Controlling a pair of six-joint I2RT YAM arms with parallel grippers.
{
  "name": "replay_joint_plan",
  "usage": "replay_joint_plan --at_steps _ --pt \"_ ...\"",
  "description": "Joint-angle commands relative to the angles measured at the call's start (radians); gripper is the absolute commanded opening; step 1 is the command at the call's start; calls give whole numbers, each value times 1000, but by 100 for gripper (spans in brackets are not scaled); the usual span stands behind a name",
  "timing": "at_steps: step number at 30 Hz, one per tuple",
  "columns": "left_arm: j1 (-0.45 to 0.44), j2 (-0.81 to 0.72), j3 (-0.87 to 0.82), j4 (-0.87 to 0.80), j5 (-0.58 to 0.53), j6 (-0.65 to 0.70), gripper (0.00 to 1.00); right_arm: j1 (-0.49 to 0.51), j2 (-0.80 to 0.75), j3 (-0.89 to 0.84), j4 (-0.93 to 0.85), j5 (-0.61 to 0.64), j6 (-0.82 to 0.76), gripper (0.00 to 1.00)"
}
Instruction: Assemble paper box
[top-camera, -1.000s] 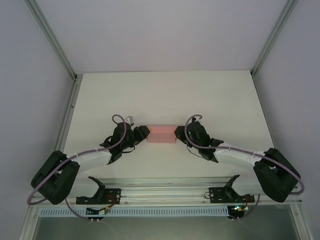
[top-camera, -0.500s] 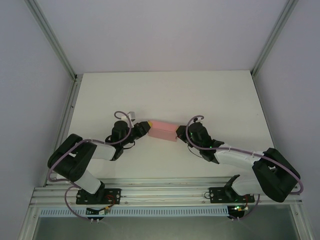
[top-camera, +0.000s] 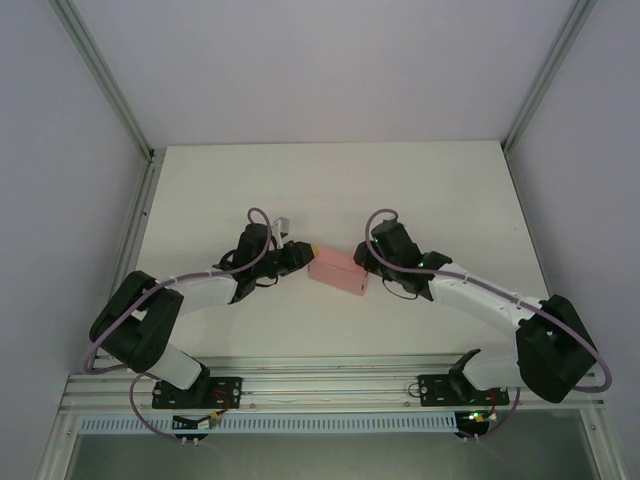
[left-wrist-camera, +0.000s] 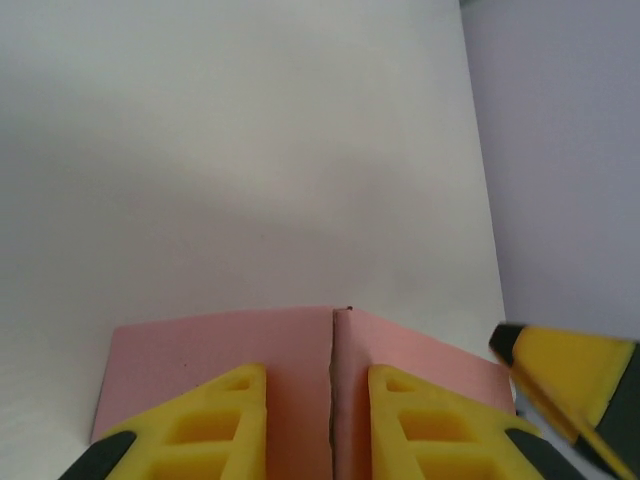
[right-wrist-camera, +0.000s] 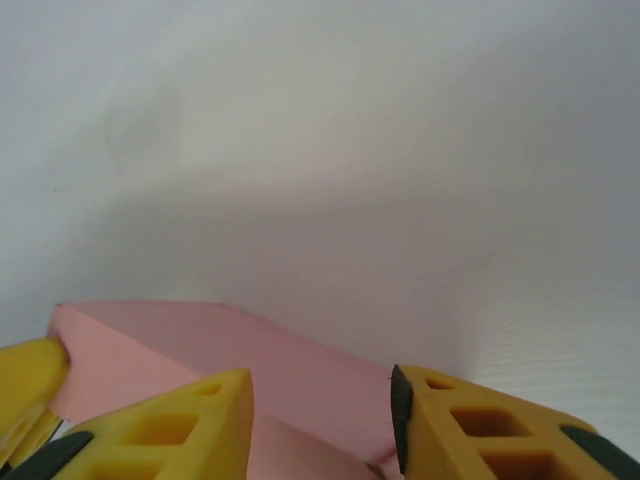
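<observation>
The paper box (top-camera: 337, 272) is a small pink rectangular box at mid-table, slanting with its right end nearer the arms. My left gripper (top-camera: 306, 250) is shut on its left end. In the left wrist view the yellow fingers (left-wrist-camera: 205, 425) flank a folded corner seam of the paper box (left-wrist-camera: 290, 350), with the left gripper (left-wrist-camera: 318, 378) pinching it. My right gripper (top-camera: 360, 258) stands at the box's right end with its jaws apart. In the right wrist view the right gripper (right-wrist-camera: 320, 380) is open, and the paper box (right-wrist-camera: 290, 365) lies between and beyond its fingers.
The white table (top-camera: 330, 190) stretches bare behind the box, with grey walls and metal posts (top-camera: 130, 120) at its sides. An aluminium rail (top-camera: 330, 385) carrying the arm bases runs along the near edge. The right gripper's yellow fingertip (left-wrist-camera: 570, 375) pokes into the left wrist view.
The right gripper has opened and released the box's right end. The left arm has carried the box right and turned it, so its right end swung toward the near edge.
</observation>
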Motion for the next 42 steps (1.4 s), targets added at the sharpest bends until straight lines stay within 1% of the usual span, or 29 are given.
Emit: replay_joint_plan --at_steps 1,2,3,4,5,7,8,9,10,13,14,16,17,19,21,22,23,24,25,26,28,31,32,33,35,37,39,41,42 --pt "-11 -5 11 -256 26 58 34 -14 5 65 -115 -1 -142 47" --pt "-11 -16 13 -268 22 69 37 -17 5 74 -109 -6 -176 51" --pt "-11 -29 18 -284 7 71 43 -19 6 81 -102 -23 -227 58" --pt "-11 -41 22 -296 10 83 47 -20 4 87 -88 -61 -299 65" --pt "-12 -52 25 -305 12 93 48 -20 3 88 -75 -122 -387 71" --pt "-12 -74 33 -320 13 110 55 -20 1 77 -57 -286 -579 94" --pt "-12 -86 40 -328 6 113 60 -20 2 67 -50 -338 -664 100" --pt "-12 -98 44 -334 1 121 64 -19 5 59 -49 -398 -778 100" --pt "-11 -107 55 -342 -2 130 68 -20 9 51 -50 -420 -882 100" --pt "-11 -132 106 -388 -11 164 78 -20 22 49 -55 -420 -1191 100" --pt "-11 -141 126 -412 -23 177 88 -20 25 55 -59 -420 -1300 100" --pt "-9 -164 164 -459 -52 216 92 -21 38 75 -70 -440 -1466 100" --pt "-7 -177 191 -509 -90 235 98 -21 55 106 -119 -473 -1545 100" --pt "2 -213 249 -629 -192 269 100 -21 108 202 -271 -537 -1637 100" --pt "31 -277 302 -771 -342 280 100 -20 179 284 -386 -561 -1678 100" --pt "47 -313 322 -833 -448 281 100 -19 206 303 -410 -549 -1691 100" --pt "60 -354 343 -908 -612 276 100 -14 231 303 -389 -504 -1689 100" --pt "66 -387 355 -969 -767 260 100 -12 249 296 -356 -462 -1689 100" --pt "78 -421 360 -1017 -884 248 100 -8 268 297 -344 -429 -1699 99" --pt "96 -459 360 -1058 -968 239 100 -8 289 309 -346 -406 -1699 95" --pt "118 -528 339 -1094 -1053 227 100 -9 322 345 -395 -397 -1711 87" --pt "135 -625 284 -1101 -1088 234 100 -6 353 391 -437 -391 -1708 72" --pt "139 -652 265 -1099 -1091 234 100 -4 355 395 -418 -373 -1701 62" --pt "141 -674 253 -1100 -1091 234 100 0 352 395 -396 -345 -1698 55" --pt "142 -705 236 -1113 -1102 222 100 9 336 385 -330 -257 -1699 47" --pt "144 -723 230 -1124 -1117 221 100 18 316 370 -252 -167 -1717 42" --pt "144 -734 226 -1132 -1138 213 100 27 288 329 -116 -64 -1768 39" --pt "144 -738 225 -1136 -1146 211 100 40 270 252 107 33 -1856 39" --pt "144 -738 223 -1134 -1146 209 100 41 270 213 214 56 -1906 40"
